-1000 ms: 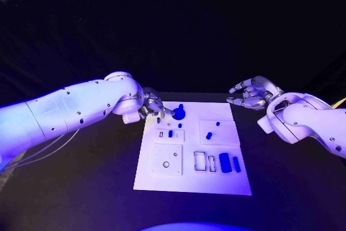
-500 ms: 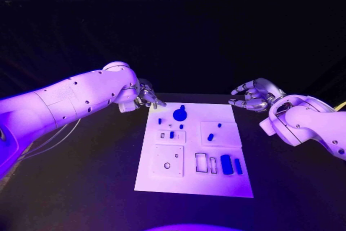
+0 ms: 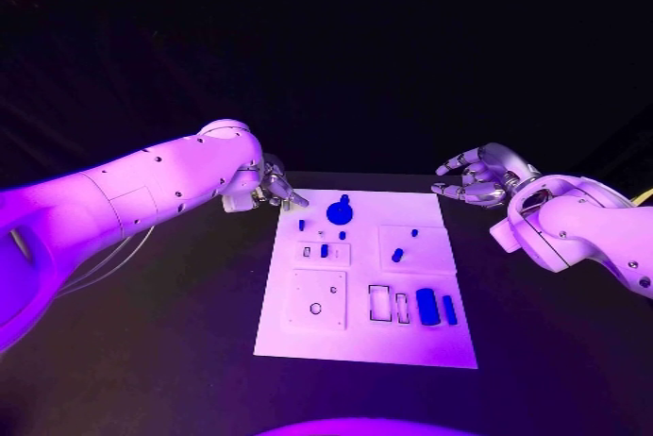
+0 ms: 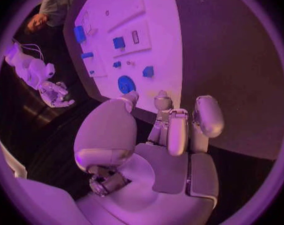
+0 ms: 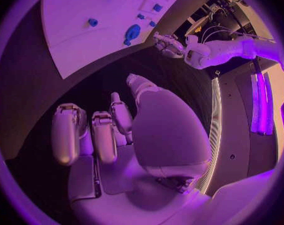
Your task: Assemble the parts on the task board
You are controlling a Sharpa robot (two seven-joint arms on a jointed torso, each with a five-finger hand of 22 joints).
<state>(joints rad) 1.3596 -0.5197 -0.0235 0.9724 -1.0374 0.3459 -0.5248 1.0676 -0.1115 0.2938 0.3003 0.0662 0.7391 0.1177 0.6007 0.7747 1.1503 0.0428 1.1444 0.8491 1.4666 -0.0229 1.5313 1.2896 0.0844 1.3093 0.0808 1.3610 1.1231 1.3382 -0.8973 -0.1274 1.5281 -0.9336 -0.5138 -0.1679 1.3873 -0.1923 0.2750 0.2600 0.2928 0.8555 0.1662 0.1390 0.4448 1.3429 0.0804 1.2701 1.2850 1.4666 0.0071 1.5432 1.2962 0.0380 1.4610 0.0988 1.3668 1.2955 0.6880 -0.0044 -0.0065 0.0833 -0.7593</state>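
My left hand (image 3: 276,189) has its fingers (image 4: 177,130) loosely apart and holds nothing; I see them hanging just over the far left corner of the white board (image 3: 365,346). Nearest those fingertips on the board is the round blue part with a stem (image 3: 339,209), and beside it 2 small blue pegs (image 3: 301,225). Farther from that hand lie a blue part in a small raised plate (image 3: 324,252), another on the plate next to it (image 3: 396,256), and 2 long blue bars (image 3: 427,306) at the near right side.

My right hand (image 3: 472,179) hangs off the far right corner of the board, fingers (image 5: 104,137) curled partway but apart, gripping nothing. From its wrist view, the round part (image 5: 131,33) lies ahead of the fingertips, well apart from them.
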